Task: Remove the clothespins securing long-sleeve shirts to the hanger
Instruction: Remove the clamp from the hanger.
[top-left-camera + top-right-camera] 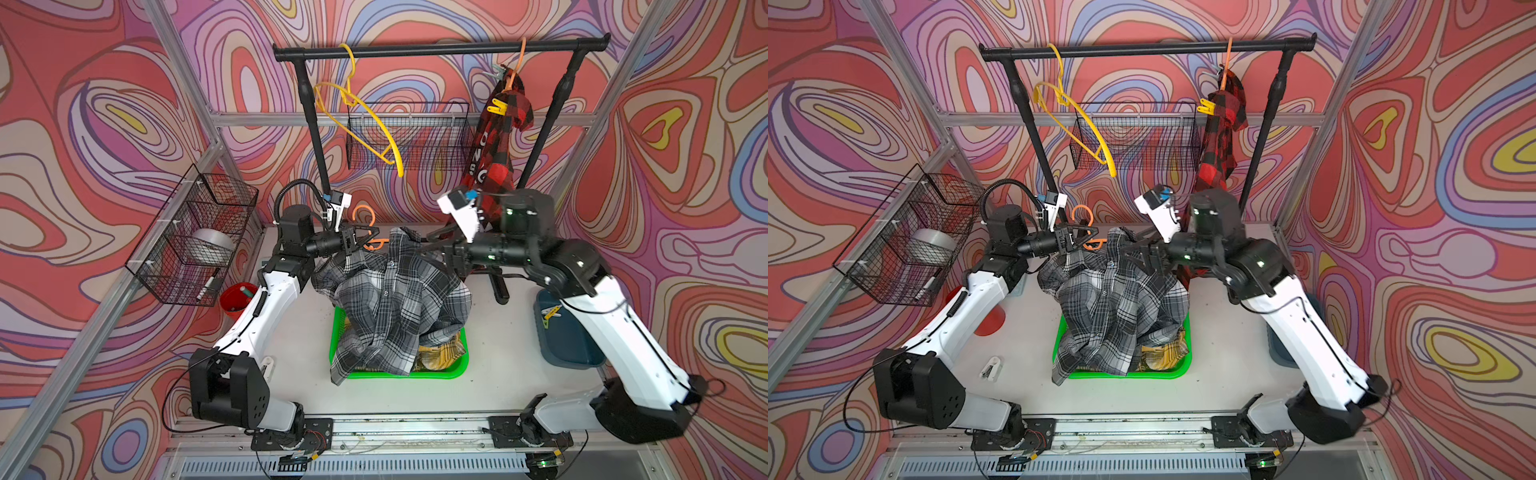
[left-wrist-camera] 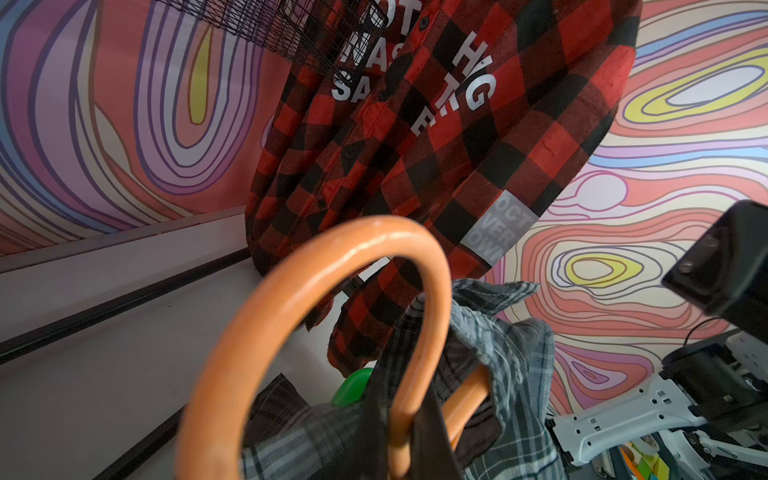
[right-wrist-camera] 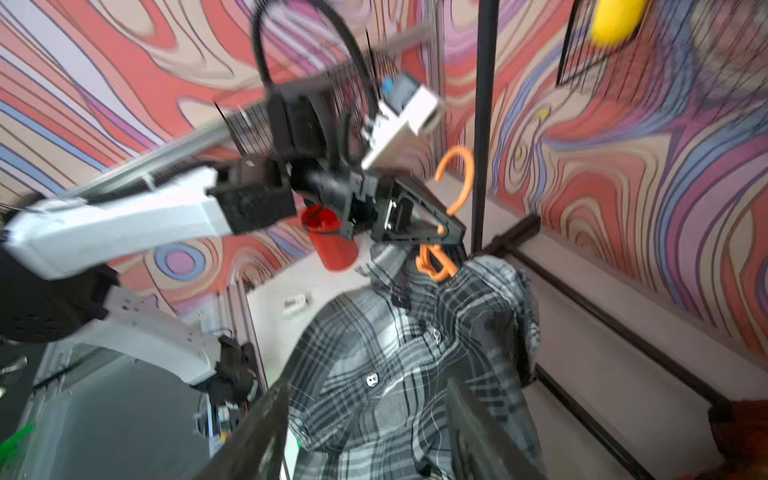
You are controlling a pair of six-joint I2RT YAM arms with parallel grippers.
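A yellow plastic clothespin (image 1: 497, 107) clips the red-black check shirt (image 1: 490, 166) hanging at one o'clock, so work is left. The grey plaid shirt (image 1: 390, 299), seemingly unpinned, slumps over the green basket (image 1: 399, 376) on the white desk (image 1: 498, 374). Its orange hanger (image 1: 363, 214) is clamped in the left end effector (image 1: 369, 236); the right end effector (image 3: 374, 436) gapes empty. Loose pins (image 1: 552, 312) lie in the blue tray (image 1: 573, 345) at three o'clock. Swirl-patterned walls (image 1: 83, 166) surround it.

In a top view, bare table (image 1: 498, 357) is open lower right; grey shirt (image 1: 395, 299) fills center; 2 rack posts (image 1: 312, 133) bar the top.
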